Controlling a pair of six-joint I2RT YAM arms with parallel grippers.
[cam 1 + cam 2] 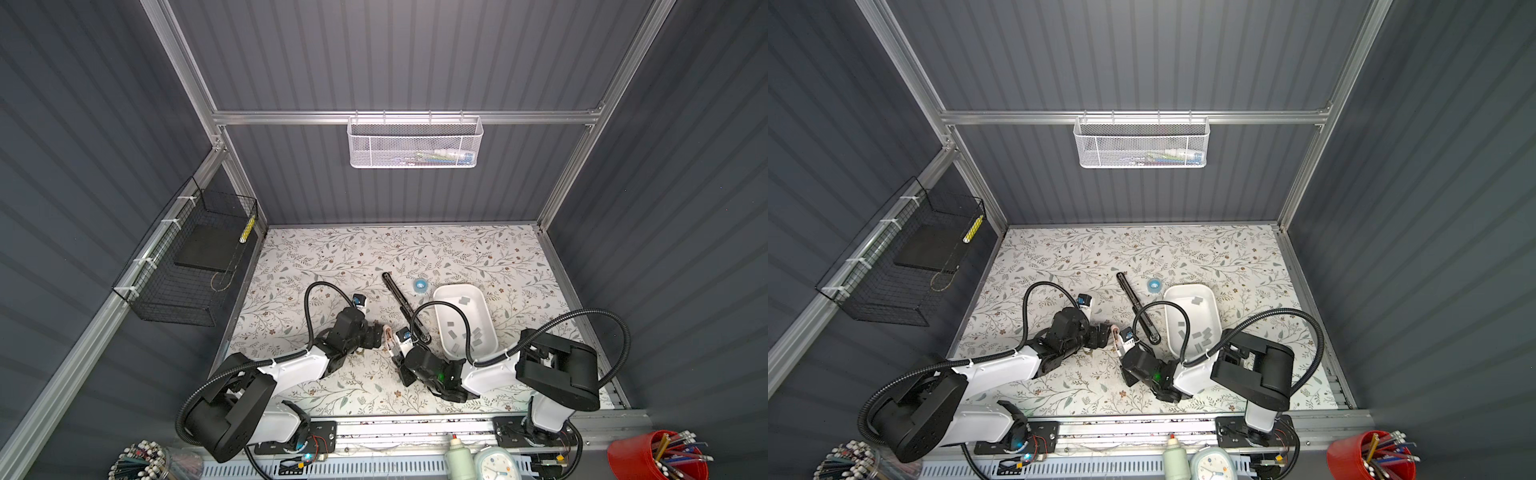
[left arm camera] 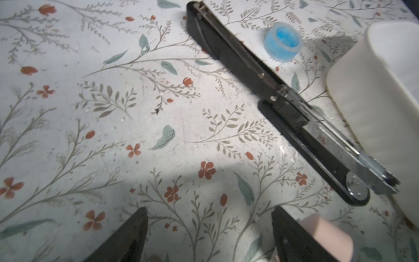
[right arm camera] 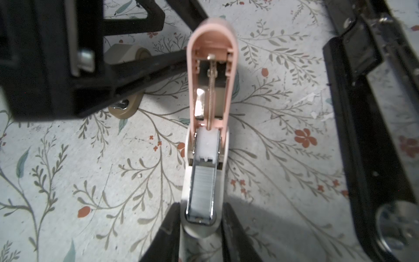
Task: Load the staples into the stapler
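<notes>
We set both arms low, elbows bent, with the forearms converging so that the two grippers face each other at close range. The left gripper (image 2: 208,233) stands with its jaws wide apart and nothing between them. One of its fingers (image 3: 154,63) lies just beside the raised lid of the pink stapler (image 3: 213,36). The right gripper (image 3: 199,223) is clamped on the base of that stapler, a finger (image 3: 169,229) pressing each side.

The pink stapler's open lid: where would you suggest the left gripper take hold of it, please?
I'd take the lid near its rounded tip, pinching its narrow side walls, approaching from that free end: the right gripper clamps the base at the opposite end.
</notes>
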